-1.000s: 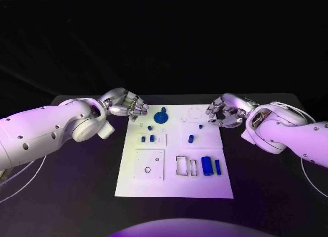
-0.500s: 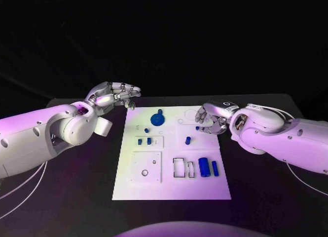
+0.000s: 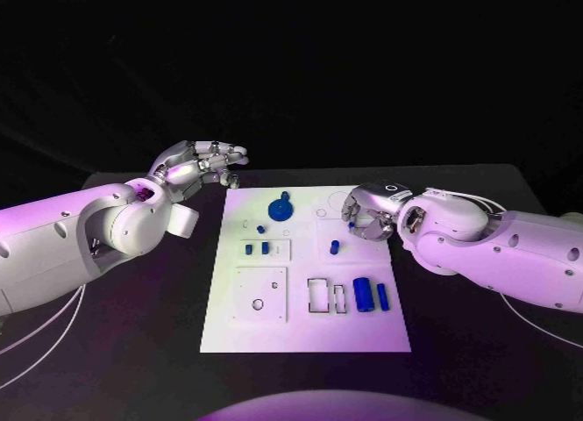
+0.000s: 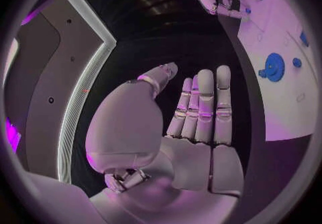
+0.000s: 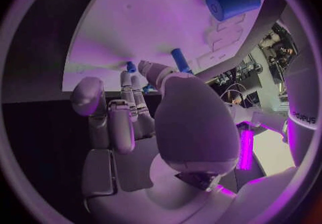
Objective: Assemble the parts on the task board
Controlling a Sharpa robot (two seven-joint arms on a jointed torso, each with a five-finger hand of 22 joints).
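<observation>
The white task board (image 3: 310, 311) lies in the middle of the black table. On it are a blue gear (image 3: 281, 209), several small blue pegs (image 3: 257, 249) and two blue cylinders (image 3: 372, 296). My right hand (image 3: 367, 210) hovers over the board's far right part, fingertips (image 5: 129, 82) close to a small blue peg (image 5: 131, 66); a longer peg (image 5: 180, 60) stands just past the thumb. Nothing is gripped. My left hand (image 3: 200, 165) is raised off the board's far left corner, palm bare with its fingers (image 4: 204, 101) stretched out. The gear (image 4: 273, 66) lies to the right of that hand.
Black table surface (image 3: 127, 333) surrounds the board on all sides. Empty rectangular slots (image 3: 327, 296) and a square plate with a hole (image 3: 262, 294) mark the board's near half. The big cylinder (image 5: 233, 0) lies well away from my right hand.
My right hand has come in from the board's right edge over the board toward the small peg. My left hand has lifted up and away from the board's far left corner.
</observation>
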